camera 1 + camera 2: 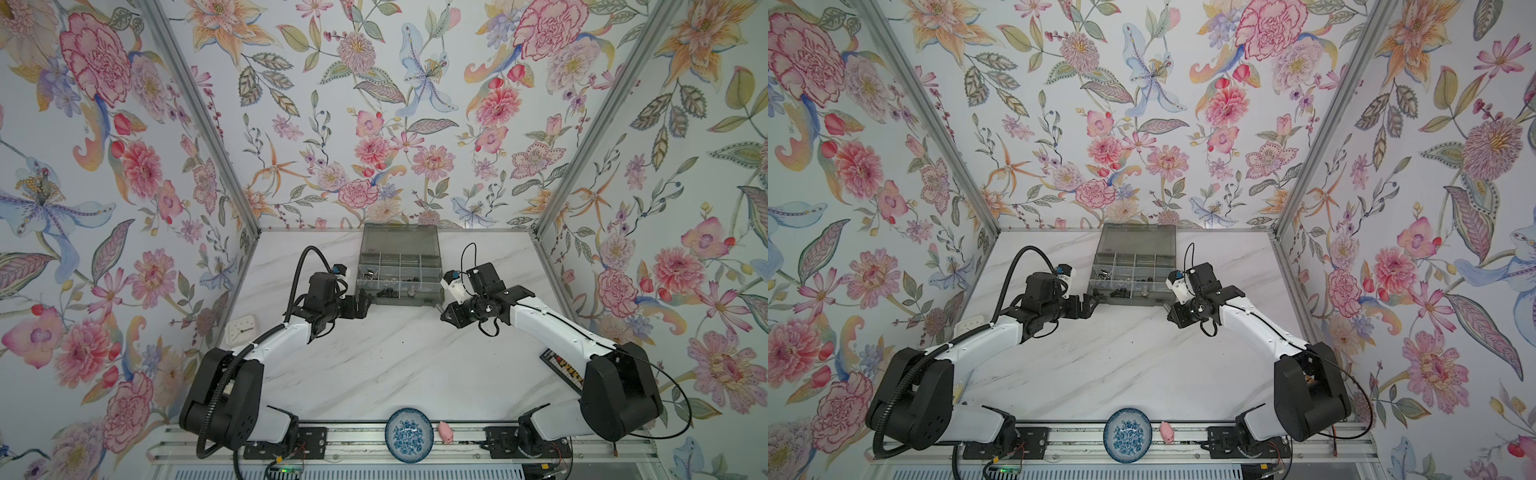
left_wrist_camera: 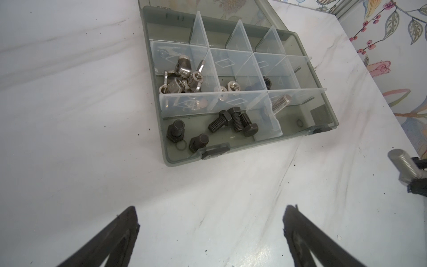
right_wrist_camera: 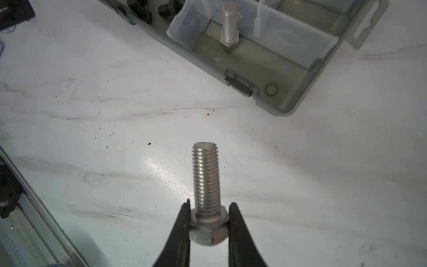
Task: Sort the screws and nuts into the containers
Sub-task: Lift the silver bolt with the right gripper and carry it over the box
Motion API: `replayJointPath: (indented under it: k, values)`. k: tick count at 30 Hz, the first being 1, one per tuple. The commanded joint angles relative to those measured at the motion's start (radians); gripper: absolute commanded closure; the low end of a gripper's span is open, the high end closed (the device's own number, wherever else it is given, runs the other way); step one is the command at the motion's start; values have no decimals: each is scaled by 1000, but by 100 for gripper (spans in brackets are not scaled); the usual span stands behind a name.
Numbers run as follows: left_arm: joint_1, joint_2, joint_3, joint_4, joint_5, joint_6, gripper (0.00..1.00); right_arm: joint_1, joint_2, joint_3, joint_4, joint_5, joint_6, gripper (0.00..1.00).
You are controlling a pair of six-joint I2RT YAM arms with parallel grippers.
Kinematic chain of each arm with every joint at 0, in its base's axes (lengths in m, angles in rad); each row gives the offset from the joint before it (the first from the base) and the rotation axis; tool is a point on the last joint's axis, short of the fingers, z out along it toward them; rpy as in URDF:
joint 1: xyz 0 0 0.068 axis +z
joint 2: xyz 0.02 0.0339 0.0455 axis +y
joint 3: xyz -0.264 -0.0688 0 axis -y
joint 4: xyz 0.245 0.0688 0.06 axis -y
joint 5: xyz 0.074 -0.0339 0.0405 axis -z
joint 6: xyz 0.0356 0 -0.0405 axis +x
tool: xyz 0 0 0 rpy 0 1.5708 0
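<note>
- The right arm reaches in from the near right with its elbow bent. The right gripper point(image 3: 209, 208) pinches the hex head of a silver screw point(image 3: 205, 180), just in front of the near right corner of the organizer box point(image 3: 300, 92).
- The left arm is bent in the same way. The left gripper point(image 2: 212, 208) is wide open and holds nothing, by the near left corner of the box.
- Inside the box, black screws point(image 2: 233, 121) lie in the near left compartment and wing nuts point(image 2: 182, 77) lie behind them.
</note>
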Motion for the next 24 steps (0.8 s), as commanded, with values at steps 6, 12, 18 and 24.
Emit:
replayJointPath:
  k: [6, 12, 18, 24]
  values:
    - [13, -24, 25, 19, 35, 6, 1, -22, 0, 168, -5, -7, -93, 100]
    - [13, -48, -3, 54, 46, -18, 1, -40, 117, 310, -21, -4, -152, 100]
    - [13, -56, -4, 40, 33, -9, 1, -36, 275, 445, -41, -14, -186, 100]
    - [12, -59, -3, 37, 30, -9, 1, -10, 425, 548, -96, 28, -224, 100]
